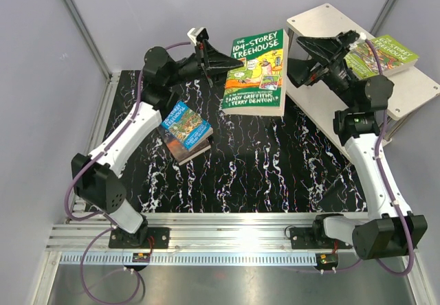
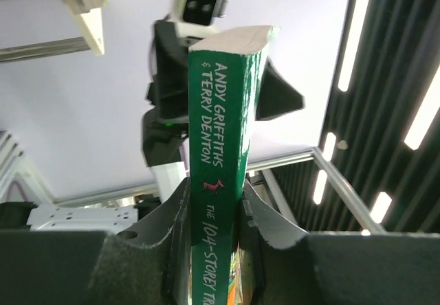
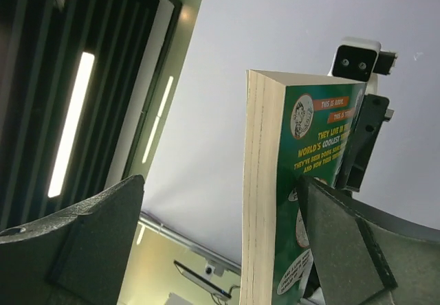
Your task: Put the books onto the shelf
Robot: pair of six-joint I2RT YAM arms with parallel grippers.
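One green Treehouse book [image 1: 254,71] aloft, long axis 12–6 | left gripper [image 1: 230,61] clamped on its spine, 9 o'clock | right gripper [image 1: 302,59] gaping at 3 o'clock page edge, nearer shelf [image 1: 320,20] at 2 o'clock

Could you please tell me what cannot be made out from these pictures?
- Top view: the stack's blue top book hides most of the cover beneath.
- Top view: the right arm covers part of the green book on the shelf.
- Left wrist view: the held Treehouse book has its spine title cut off by the bottom edge and left gripper.
- Right wrist view: whether the right gripper touches it is unclear.
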